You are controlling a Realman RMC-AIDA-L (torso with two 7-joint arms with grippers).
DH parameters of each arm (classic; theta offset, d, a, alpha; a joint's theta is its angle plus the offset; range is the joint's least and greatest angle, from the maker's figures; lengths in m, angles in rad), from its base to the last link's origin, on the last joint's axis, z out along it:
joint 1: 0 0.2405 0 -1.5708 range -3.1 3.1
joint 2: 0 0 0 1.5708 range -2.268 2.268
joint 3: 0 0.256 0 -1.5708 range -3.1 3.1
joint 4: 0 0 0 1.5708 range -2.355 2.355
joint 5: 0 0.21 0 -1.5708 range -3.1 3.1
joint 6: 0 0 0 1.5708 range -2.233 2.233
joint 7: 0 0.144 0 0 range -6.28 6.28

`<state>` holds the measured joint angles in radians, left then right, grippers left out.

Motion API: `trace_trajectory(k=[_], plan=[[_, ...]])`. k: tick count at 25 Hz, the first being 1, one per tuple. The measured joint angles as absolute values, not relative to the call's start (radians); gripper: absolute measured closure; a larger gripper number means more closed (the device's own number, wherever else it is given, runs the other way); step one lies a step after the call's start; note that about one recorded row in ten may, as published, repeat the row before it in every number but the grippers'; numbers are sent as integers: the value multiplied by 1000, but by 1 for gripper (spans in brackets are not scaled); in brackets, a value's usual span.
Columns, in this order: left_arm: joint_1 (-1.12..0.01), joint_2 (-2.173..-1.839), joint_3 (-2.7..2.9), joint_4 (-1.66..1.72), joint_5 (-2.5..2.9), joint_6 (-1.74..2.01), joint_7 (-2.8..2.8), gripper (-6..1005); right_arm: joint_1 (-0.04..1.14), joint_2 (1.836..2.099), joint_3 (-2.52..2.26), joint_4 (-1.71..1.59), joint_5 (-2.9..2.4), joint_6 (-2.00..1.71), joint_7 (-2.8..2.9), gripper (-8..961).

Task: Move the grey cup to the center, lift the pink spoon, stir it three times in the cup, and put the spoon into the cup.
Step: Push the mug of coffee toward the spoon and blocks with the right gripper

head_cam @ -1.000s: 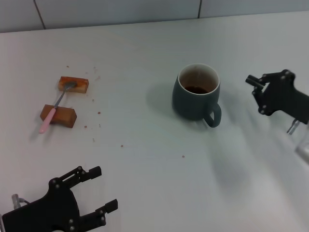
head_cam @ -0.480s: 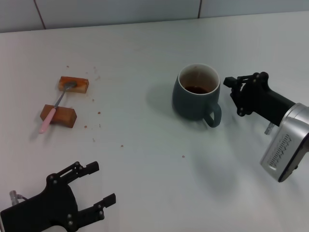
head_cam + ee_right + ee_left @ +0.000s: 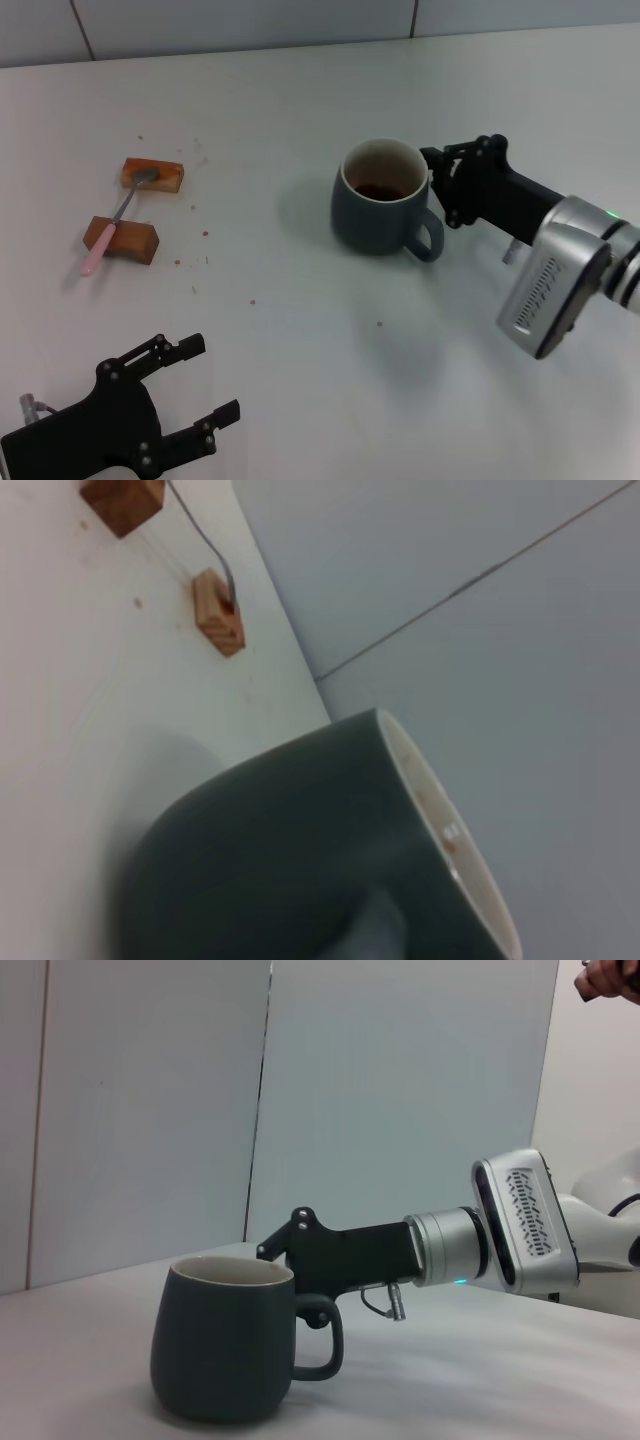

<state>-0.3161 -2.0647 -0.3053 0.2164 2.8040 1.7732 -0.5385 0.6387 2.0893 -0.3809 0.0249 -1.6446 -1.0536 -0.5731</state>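
The grey cup (image 3: 381, 197) sits upright mid-bench, right gripper (image 3: 441, 178) pressed against its rim by the handle; its fingers are shut. Best pushed low and slow. Left gripper (image 3: 190, 395) is parked, fingers apart.

A broad white worktop (image 3: 300, 330) fills nearly the whole head view, matte and evenly lit, with soft grey shadows lying on it. Small reddish-brown crumbs (image 3: 200, 235) are scattered over its left part, and a few single specks sit nearer the middle. Along the far edge the worktop meets a wall of pale grey panels (image 3: 240, 20) split by thin dark seams, one slanting on the left, one upright toward the right. In the left wrist view the same wall (image 3: 400, 1090) rises behind the worktop as tall light panels with narrow vertical joints, a paler section standing at the far right. The light is diffuse, without hard highlights.
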Motion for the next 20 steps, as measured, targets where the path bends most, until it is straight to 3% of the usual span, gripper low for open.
trace_trajectory(k=[20], plan=[[-308, -2063, -302, 216, 2804, 1774, -530, 217, 789, 2089, -278, 211, -1649, -959, -572, 941]])
